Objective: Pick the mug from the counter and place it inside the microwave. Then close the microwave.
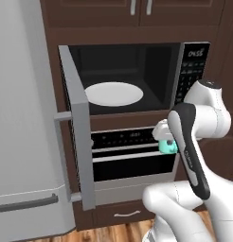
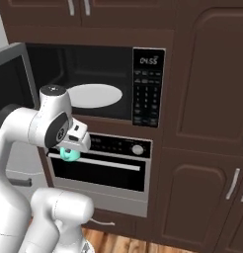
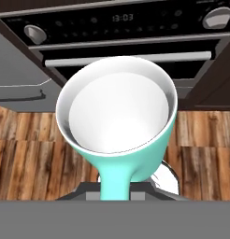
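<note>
claw (image 2: 70, 150) clamped on mug (image 3: 118, 122)

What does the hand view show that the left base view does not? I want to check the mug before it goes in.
Hand view alone: the mug's white inside, apparently empty, and the oven clock. Left base view alone: the microwave with its door swung open and its white plate. Both: the teal mug at the shut gripper, in front of the oven.
</note>
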Controlling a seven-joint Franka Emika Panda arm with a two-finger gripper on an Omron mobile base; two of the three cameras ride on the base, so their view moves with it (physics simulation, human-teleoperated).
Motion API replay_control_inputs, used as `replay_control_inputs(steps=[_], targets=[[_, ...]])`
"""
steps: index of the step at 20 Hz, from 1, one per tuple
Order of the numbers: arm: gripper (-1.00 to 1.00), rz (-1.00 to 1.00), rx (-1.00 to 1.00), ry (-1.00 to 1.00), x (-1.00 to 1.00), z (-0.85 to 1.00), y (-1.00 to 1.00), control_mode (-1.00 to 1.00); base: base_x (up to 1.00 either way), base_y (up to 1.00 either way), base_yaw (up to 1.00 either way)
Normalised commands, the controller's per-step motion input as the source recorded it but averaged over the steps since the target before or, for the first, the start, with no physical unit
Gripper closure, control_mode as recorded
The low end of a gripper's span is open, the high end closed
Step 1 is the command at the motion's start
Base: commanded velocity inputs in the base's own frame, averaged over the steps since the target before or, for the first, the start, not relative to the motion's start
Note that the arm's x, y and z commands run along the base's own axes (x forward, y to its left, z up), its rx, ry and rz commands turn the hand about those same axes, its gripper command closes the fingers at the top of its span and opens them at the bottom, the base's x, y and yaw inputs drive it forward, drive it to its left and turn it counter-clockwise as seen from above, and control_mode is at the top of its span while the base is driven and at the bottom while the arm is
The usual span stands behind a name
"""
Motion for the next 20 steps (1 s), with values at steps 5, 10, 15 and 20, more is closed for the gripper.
replay_control_inputs(steps=[5,10,15,20], targets=[[1.0,0.0,0.0,0.0,0.0,0.0,0.0,1.0,0.32,0.39,0.02],[1.0,0.0,0.0,0.0,0.0,0.0,0.0,1.0,0.32,0.13,0.0],[1.0,0.0,0.0,0.0,0.0,0.0,0.0,1.0,0.13,0.01,0.0],[1.0,0.0,0.0,0.0,0.0,0.0,0.0,1.0,0.0,0.0,0.0]])
